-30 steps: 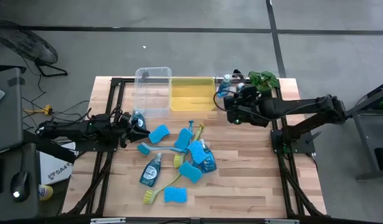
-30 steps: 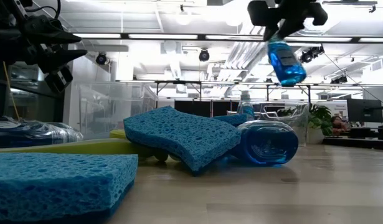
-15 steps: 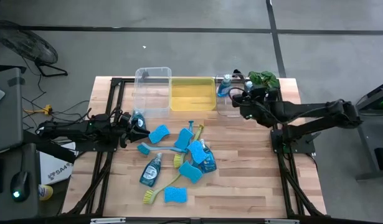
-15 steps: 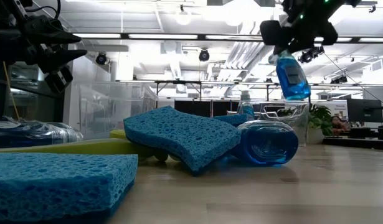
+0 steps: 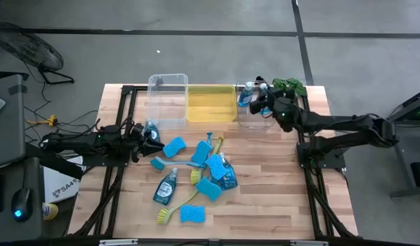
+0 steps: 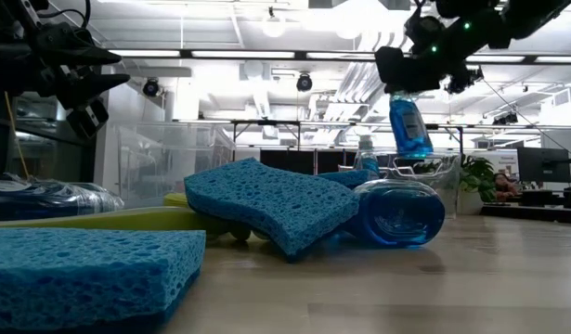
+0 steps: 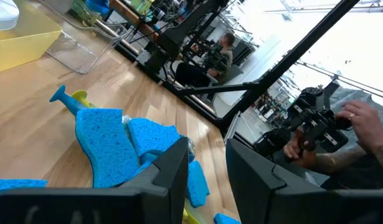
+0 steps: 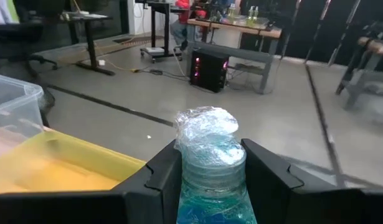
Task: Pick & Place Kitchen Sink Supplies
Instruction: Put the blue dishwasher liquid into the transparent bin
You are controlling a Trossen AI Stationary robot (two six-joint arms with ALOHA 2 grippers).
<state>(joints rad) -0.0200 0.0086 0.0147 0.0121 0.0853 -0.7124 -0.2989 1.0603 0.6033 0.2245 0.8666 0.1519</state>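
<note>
right gripper [image 6: 408, 72] pinches a dish soap bottle [image 6: 410, 126] upright above the clear bin [image 5: 254, 117]; left gripper [image 5: 152, 138] waits narrowly spread beside the sponges [image 5: 174, 147]

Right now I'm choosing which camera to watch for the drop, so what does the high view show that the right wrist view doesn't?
Only the high view shows the right gripper at the table's far edge, the small clear bin under it, the plant, and the left gripper near the pile. Only the right wrist view shows the fingers clamped on the soap bottle just below its cap. Both show the yellow bin.
</note>
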